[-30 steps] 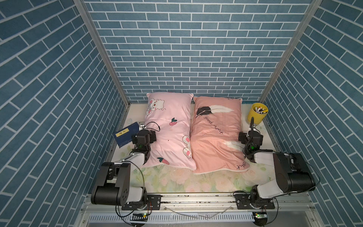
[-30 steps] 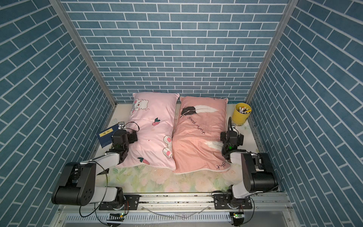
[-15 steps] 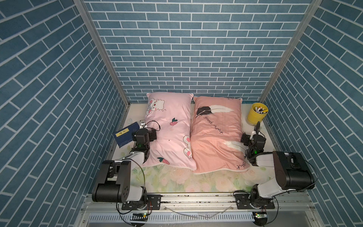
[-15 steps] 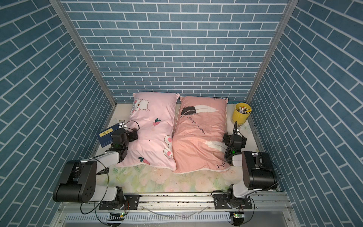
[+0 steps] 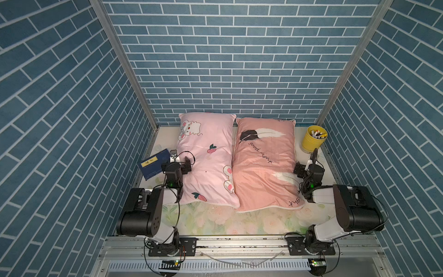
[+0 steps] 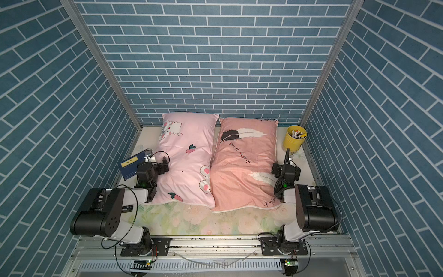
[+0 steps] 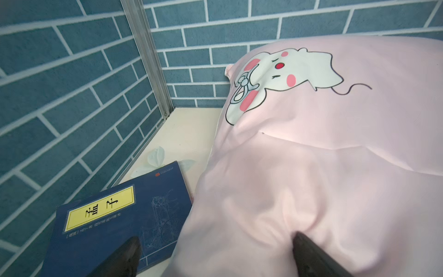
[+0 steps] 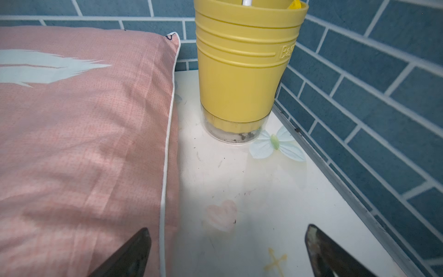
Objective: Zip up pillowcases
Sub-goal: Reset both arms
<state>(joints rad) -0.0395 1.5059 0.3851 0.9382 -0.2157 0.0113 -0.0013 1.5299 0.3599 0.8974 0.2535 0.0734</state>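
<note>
Blue-brick walls (image 5: pixel 227 60); "good night" pillowcase (image 5: pixel 263 167); navy "孟子" book (image 7: pixel 115 223)

1. Two pillowcases: light pink pillowcase (image 5: pixel 206 167) touching the left claw (image 7: pixel 215 249), salmon pillowcase (image 5: pixel 263 172) beside the right claw (image 8: pixel 227 247).
2. One blue book (image 5: pixel 154 164), under the left claw.
3. One yellow cup (image 5: pixel 312 140), ahead of the right claw.
4. Two claws.

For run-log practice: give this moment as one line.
left gripper: open, astride bunny pillowcase edge | right gripper: open, astride feather pillowcase edge | held: nothing | nearby: blue book, yellow cup
</note>
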